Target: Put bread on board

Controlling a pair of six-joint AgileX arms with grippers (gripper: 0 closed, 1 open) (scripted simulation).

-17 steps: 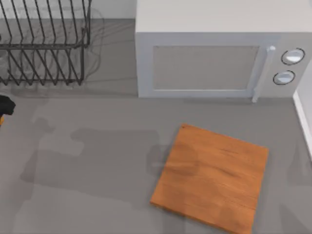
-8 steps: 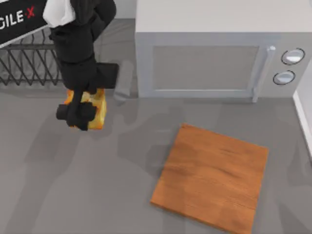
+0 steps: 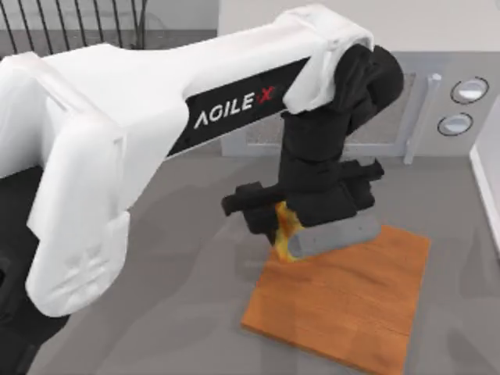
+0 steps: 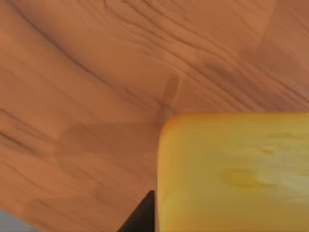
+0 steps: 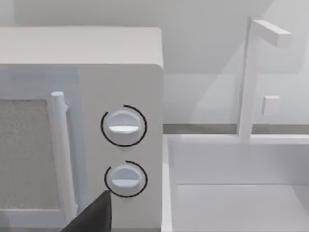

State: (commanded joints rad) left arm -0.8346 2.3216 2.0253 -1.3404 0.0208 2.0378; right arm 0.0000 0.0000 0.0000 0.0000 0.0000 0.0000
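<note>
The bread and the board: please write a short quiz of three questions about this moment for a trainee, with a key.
1. True or false: the bread is in the left end effector, above the board.
2. Near which part of the board does the bread hang?
A. its corner nearest the microwave
B. its middle
C. its right edge
3. Fill in: the left wrist view shows wood grain beneath the yellow ____.

Key: 1 true; 2 A; 3 bread.
</note>
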